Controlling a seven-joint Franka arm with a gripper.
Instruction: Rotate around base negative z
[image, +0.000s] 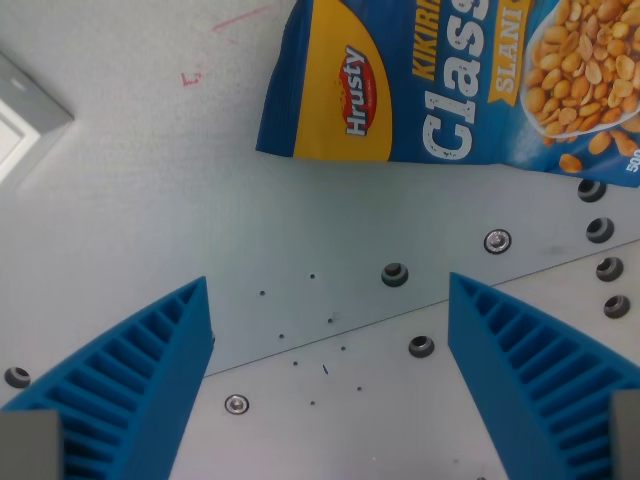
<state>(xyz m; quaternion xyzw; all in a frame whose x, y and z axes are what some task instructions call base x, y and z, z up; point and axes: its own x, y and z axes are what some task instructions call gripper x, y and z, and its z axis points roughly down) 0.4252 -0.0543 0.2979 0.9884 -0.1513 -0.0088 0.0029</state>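
A blue and yellow peanut bag (450, 80) lies flat on the white table at the top right of the wrist view, its right part cut off by the frame edge. My gripper (330, 320) hangs above the table below the bag, apart from it. Its two blue ribbed fingers, one at the lower left (140, 390) and one at the lower right (530, 380), stand wide apart with nothing between them. The gripper is open and empty.
A metal plate (400, 400) with bolts and screw holes covers the lower part of the table. A grey and white box corner (25, 120) sits at the upper left. Red pen marks (192, 77) show on the table.
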